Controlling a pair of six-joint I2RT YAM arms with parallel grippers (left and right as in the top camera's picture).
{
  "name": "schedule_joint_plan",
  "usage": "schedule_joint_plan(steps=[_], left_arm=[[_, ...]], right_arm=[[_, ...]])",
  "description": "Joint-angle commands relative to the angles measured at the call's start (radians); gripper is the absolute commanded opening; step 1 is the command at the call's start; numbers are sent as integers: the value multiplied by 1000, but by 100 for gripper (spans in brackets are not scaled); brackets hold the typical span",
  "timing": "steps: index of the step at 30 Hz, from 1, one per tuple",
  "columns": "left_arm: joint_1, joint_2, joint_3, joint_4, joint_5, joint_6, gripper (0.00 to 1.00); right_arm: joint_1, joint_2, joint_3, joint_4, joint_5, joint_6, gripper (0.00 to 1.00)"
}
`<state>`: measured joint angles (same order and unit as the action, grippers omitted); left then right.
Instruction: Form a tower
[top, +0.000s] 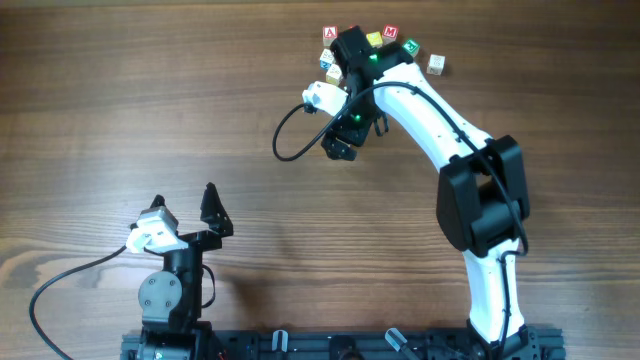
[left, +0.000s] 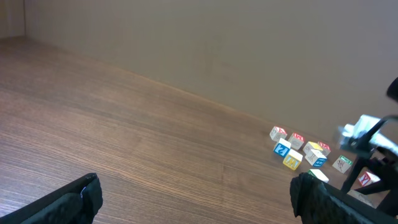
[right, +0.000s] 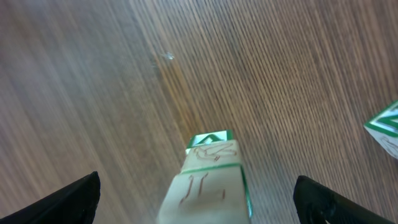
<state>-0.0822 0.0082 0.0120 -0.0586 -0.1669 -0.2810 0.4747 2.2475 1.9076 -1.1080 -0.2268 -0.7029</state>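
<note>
Tower centred between right jaws
It stands upright, untouched; right jaws are released wide on both sides. Left jaws, also released, are far off.

The tower stands on the table, apparently near a cube.

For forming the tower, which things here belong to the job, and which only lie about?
Job: tower; right pincer, open around it.
Lying about: red A cube; red M cube; pale cube; left pincer, open, away from the cubes.
</note>
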Motion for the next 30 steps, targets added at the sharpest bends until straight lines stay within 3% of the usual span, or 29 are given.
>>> schedule_joint_plan(steps=[1,7,11,13,21,30], left_arm=[[6,-2,-6,3,-6,19,100],[6,-2,-6,3,-6,19,100],[6,-2,-6,3,-6,19,100],[6,-2,-6,3,-6,19,100],[6,-2,-6,3,-6,19,100],[6,-2,-6,3,-6,19,100]], right_arm=[[2,42,16,12,57,-51,95],[2,45,16,27,74,-89,75],[2,45,16,39,77,-116,69],[2,45,16,40,78,-137,60],[2,45,16,41,81,-147,57],[2,45,16,31,81,-161,43]])
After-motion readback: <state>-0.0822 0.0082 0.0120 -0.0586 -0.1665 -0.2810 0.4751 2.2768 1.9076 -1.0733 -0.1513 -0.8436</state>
